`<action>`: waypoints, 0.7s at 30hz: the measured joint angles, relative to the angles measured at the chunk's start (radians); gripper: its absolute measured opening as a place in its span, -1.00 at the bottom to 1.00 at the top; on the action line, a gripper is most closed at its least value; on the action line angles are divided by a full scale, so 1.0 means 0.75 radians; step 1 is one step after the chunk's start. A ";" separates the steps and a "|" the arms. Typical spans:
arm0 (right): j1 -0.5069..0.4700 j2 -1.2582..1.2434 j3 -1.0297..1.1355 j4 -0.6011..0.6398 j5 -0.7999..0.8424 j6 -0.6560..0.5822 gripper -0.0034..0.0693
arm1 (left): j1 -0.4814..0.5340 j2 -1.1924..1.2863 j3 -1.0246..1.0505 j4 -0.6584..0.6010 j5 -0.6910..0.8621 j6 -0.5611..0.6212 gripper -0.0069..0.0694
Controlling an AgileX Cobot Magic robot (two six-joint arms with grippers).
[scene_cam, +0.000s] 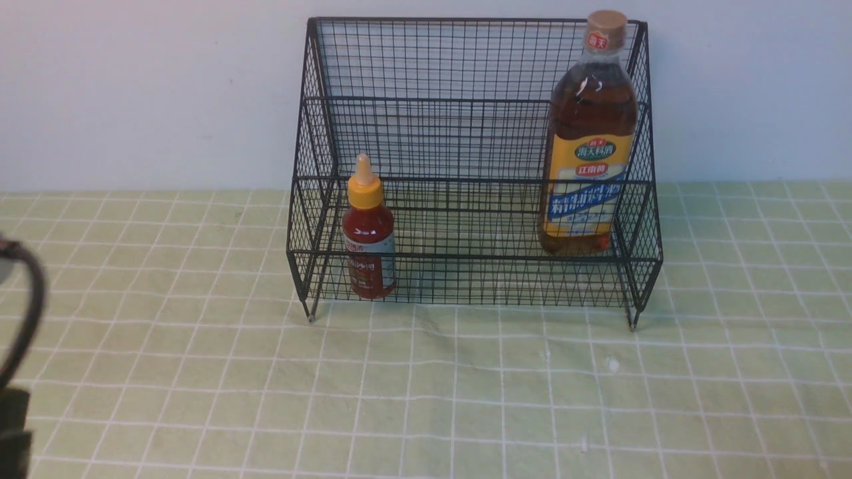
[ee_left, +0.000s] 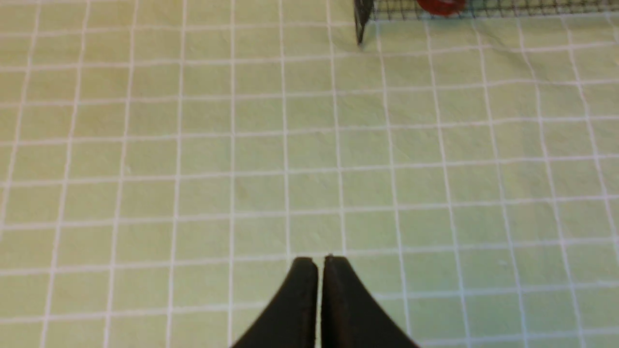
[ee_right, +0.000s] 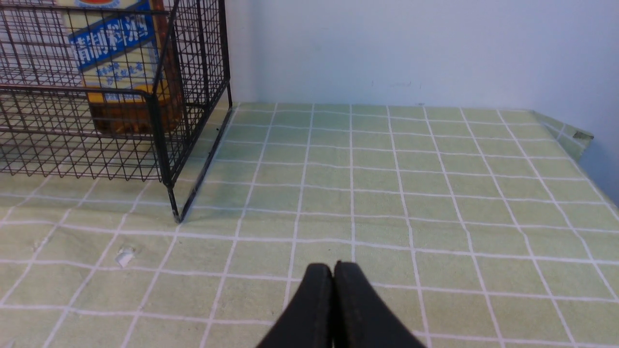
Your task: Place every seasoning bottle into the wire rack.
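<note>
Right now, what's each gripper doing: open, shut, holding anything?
Left gripper: shut, holding nothing, over bare tablecloth.
Right gripper: shut, holding nothing, beside the wire rack.

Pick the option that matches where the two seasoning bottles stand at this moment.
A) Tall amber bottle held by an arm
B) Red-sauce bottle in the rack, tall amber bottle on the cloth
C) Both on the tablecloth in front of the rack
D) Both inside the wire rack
D: the red-sauce squeeze bottle stands behind the front mesh at the left end of the wire rack, and the tall amber bottle stands upright at its right end.
</note>
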 joint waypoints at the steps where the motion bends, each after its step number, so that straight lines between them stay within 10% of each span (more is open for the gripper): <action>1: 0.000 0.000 0.000 0.000 0.000 0.000 -0.94 | 0.000 -0.045 0.000 -0.025 0.032 0.000 -0.83; 11: 0.000 0.000 0.000 0.000 0.000 0.000 -0.94 | 0.000 -0.337 0.000 -0.055 0.089 0.024 -0.83; 21: 0.000 0.000 0.000 0.000 0.001 0.000 -0.94 | 0.038 -0.452 0.170 -0.025 -0.550 0.420 -0.83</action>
